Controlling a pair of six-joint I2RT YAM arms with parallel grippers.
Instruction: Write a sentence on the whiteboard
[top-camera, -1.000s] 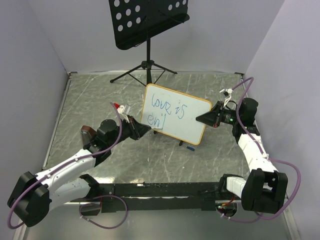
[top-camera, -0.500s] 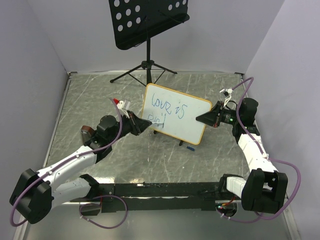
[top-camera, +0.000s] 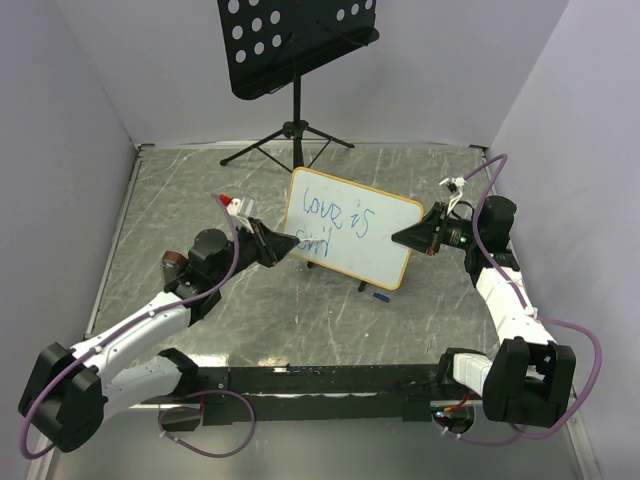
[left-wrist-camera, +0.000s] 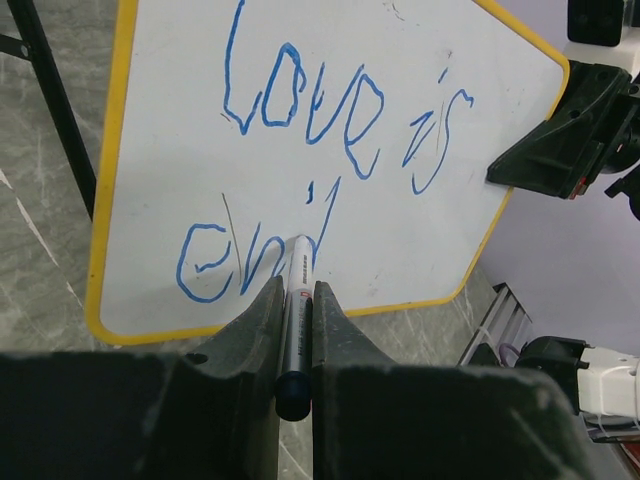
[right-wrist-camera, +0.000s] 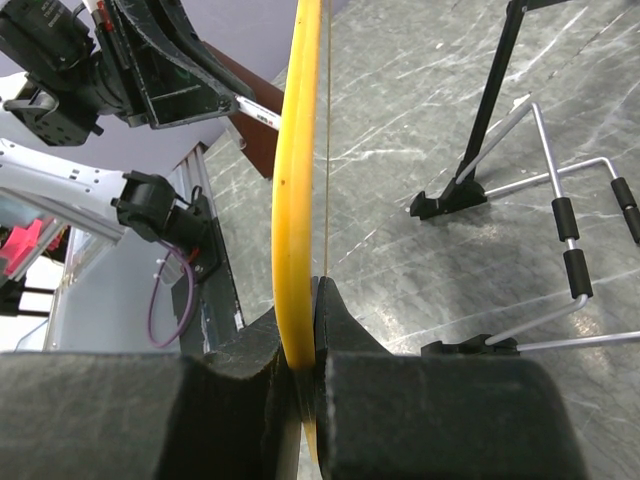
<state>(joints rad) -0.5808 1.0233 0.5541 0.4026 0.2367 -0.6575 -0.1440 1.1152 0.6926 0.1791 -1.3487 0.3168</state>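
From above, the left tool (top-camera: 287, 243) has drawn slightly up and back from the whiteboard (top-camera: 385, 258) over the last second. The lower line of the sentence (top-camera: 335, 218) now reads "evil", where it had "en" and a loose stroke. I judge "love is evil" written, or nearly so. The left arm stretches low across the counter (top-camera: 190, 190) toward the board's lower left. The right tool (top-camera: 408, 237) has not moved; its arm rises from the near right corner with the elbow bent.

In the left wrist view, the jaws are closed on a marker (left-wrist-camera: 295, 325), its tip touching the board at the "i".

In the right wrist view, the jaws clamp the board's yellow frame, seen edge-on. The board stands near upright mid-counter, a wire easel (right-wrist-camera: 562, 232) behind it.
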